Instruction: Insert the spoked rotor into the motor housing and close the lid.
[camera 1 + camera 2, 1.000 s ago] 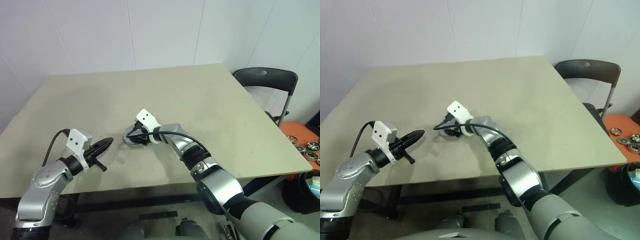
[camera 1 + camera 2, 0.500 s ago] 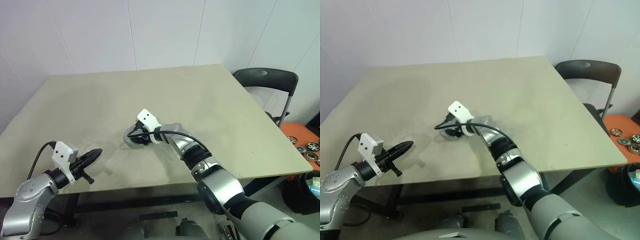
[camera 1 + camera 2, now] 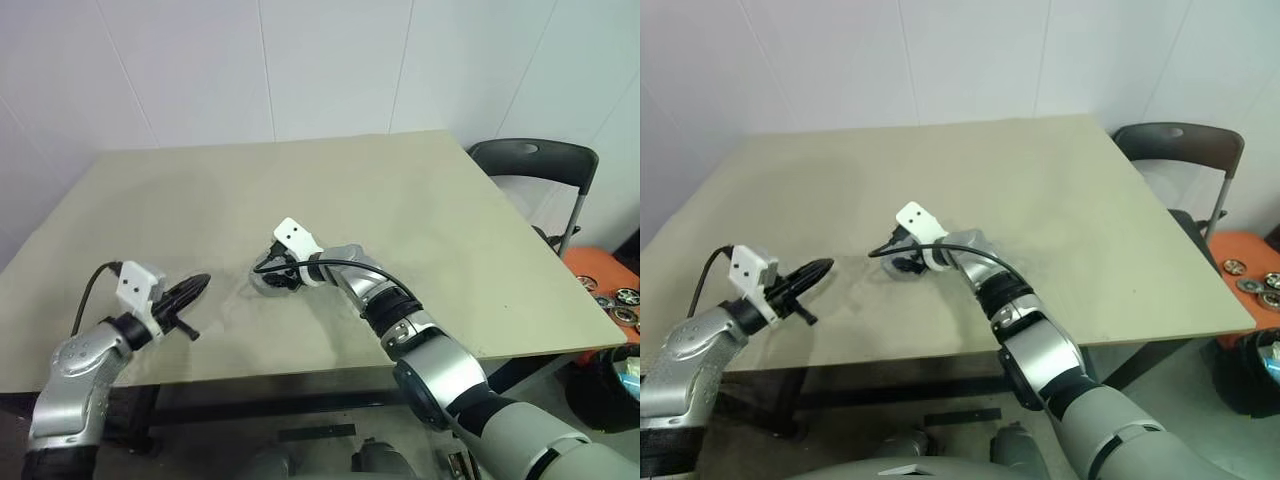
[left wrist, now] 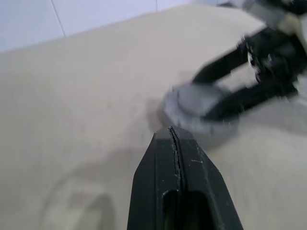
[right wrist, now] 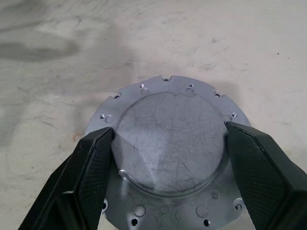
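White tiled walls back a beige table, where a round silver motor housing lies some way back from the front edge, a smooth domed face up. It is straddled by the right gripper, whose fingers stand wide, touching its raised centre. The left gripper is pressed shut, empty, well apart. For a sound grip, the fingers should be kept centred across the dome, and squeezed evenly.
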Robot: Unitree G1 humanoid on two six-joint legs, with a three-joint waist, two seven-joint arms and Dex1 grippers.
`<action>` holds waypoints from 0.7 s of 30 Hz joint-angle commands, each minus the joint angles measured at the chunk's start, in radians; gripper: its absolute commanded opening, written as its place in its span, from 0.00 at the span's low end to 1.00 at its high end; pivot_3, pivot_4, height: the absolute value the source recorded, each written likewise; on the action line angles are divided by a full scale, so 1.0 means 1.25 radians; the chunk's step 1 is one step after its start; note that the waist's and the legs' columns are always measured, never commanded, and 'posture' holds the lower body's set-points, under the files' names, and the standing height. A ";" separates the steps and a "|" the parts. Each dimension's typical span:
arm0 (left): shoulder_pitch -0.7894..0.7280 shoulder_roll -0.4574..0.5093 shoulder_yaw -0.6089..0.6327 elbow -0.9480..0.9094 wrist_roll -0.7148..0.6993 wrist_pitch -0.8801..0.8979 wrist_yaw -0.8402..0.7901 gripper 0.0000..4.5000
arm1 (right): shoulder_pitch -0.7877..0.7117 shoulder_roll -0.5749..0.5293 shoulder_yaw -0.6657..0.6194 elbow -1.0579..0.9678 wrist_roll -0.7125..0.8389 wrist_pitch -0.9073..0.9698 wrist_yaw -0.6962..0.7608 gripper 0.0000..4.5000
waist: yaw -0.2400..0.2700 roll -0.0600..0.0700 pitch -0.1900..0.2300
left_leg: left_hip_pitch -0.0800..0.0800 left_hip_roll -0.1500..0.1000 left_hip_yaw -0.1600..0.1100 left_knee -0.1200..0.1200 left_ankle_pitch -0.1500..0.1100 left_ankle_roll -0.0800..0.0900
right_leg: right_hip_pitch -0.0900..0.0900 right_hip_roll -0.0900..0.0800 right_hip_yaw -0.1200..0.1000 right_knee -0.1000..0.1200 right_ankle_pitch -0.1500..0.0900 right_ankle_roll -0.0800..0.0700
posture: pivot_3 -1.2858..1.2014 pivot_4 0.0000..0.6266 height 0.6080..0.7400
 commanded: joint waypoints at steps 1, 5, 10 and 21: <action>-0.075 -0.023 -0.045 0.045 0.018 -0.001 0.002 0.00 | 0.017 0.007 0.019 0.054 -0.014 0.037 0.008 0.73 | 0.000 0.000 0.000 | 0.000 0.000 0.000 0.000 0.000 0.000 | 0.000 0.000 0.000 0.000 0.000 0.000 | 0.52 0.00 1.00; -0.165 -0.050 -0.097 0.188 0.054 -0.051 -0.029 0.00 | 0.015 0.011 0.019 0.056 -0.014 0.037 0.006 0.73 | -0.001 0.000 0.000 | 0.001 0.000 0.000 0.000 0.000 0.000 | 0.000 0.000 0.000 0.000 0.000 0.000 | 0.52 0.00 1.00; -0.294 -0.080 -0.121 0.434 0.106 -0.170 -0.053 0.00 | 0.016 0.018 0.021 0.051 -0.014 0.039 0.004 0.73 | -0.001 -0.001 -0.001 | 0.001 0.000 0.000 0.000 0.000 0.000 | 0.000 0.001 0.000 0.000 0.000 0.000 | 0.52 0.00 1.00; -0.400 -0.130 -0.130 0.634 0.113 -0.266 -0.163 0.00 | 0.030 0.025 0.026 0.031 -0.015 0.048 0.001 0.73 | -0.006 -0.001 -0.001 | 0.000 0.000 0.000 0.001 0.000 0.000 | 0.000 0.000 0.000 0.001 0.000 0.001 | 0.52 0.00 1.00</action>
